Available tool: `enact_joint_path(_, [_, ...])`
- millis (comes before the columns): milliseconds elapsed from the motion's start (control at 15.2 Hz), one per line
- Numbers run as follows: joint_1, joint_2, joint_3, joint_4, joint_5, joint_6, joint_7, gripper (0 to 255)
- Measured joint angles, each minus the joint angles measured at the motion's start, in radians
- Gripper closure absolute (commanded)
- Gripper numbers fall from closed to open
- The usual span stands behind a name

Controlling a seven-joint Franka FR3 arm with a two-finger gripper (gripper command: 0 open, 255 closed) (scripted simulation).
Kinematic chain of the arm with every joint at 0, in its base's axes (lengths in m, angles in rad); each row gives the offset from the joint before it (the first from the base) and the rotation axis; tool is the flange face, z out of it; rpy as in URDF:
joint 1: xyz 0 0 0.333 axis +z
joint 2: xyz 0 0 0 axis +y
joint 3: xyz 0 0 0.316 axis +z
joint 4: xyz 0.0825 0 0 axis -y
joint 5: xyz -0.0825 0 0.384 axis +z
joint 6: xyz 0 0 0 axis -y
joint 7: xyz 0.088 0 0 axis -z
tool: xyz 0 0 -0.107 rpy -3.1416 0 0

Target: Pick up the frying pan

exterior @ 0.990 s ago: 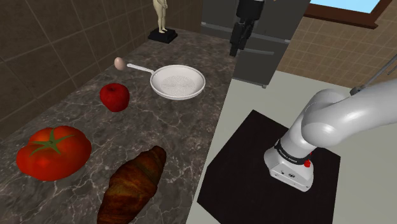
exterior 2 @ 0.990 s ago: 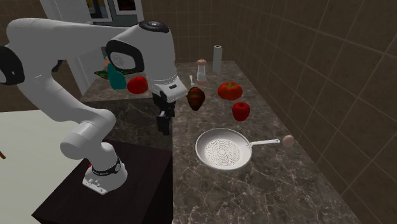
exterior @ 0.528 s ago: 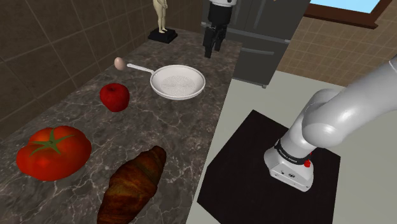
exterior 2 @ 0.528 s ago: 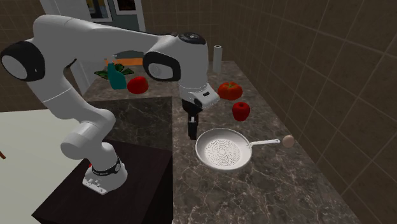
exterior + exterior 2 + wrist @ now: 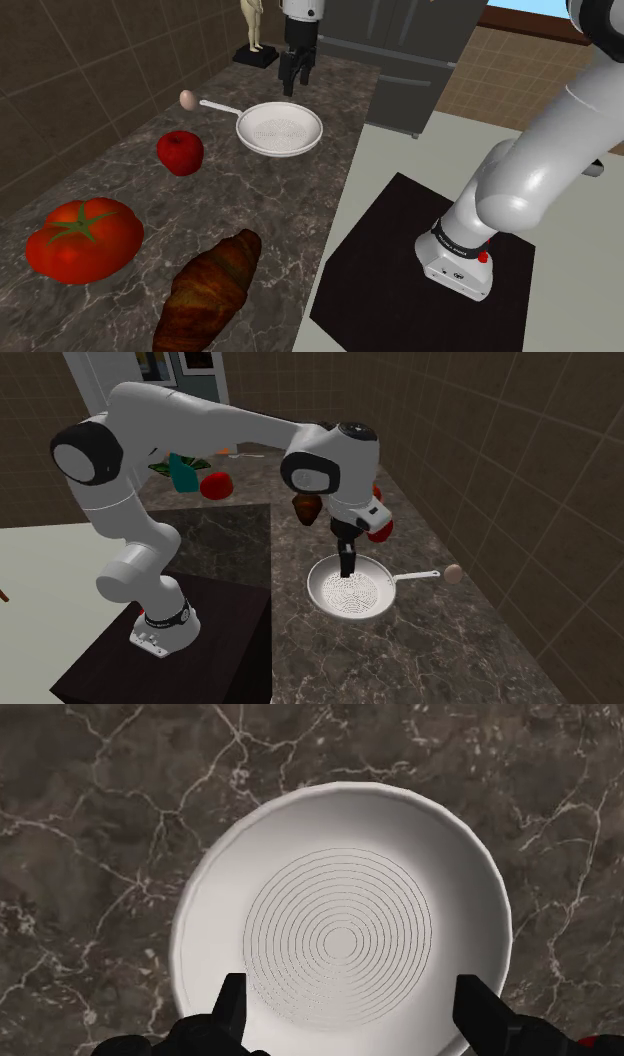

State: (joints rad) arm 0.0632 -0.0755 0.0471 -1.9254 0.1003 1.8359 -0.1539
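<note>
A dark marble table point(image 5: 300, 200), veined with pale lines, carried everything. The white arm point(image 5: 520, 170), smooth and rounded with dark joints, rose from a flat black stand point(image 5: 380, 270) and reached out over the table.

In the shoulder view, a big glossy red tomato point(image 5: 83, 238) with a green star-shaped stalk lay toward the table's 8 o'clock. A ridged brown croissant point(image 5: 208, 290) lay just beside it, at its 4 o'clock.

The pan point(image 5: 280, 130) sat flat on the table, well apart from both, at the croissant's 12 o'clock. It was round, shallow and white, and the wrist view showed its floor marked with fine concentric rings. A thin straight handle point(image 5: 220, 106) ran from its rim toward 10 o'clock. A round red apple point(image 5: 180, 152) sat near the pan, at its 8 o'clock.

The jaws hung above the pan, pointing down and clear of it. Their two black fingers point(image 5: 232, 1004) stood wide apart and gripped nothing, with the pan's ringed floor showing between them.

A small, pale, smooth egg point(image 5: 187, 98) lay near the tip of the handle.
</note>
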Motion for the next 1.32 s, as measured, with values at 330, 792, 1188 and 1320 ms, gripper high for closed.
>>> enact_joint_path(330, [0.018, 0.197, 0.018, 0.175, -0.011, 0.023, 0.0, 0])
enact_joint_path(792, [0.055, 0.484, 0.04, 0.504, -0.038, -0.015, 0.011, 0])
enact_joint_path(1188, [0.073, 0.615, 0.044, 0.632, -0.05, -0.012, 0.011, 0])
enact_joint_path(1320, [0.072, 0.621, 0.044, 0.614, -0.05, 0.013, 0.007, 0])
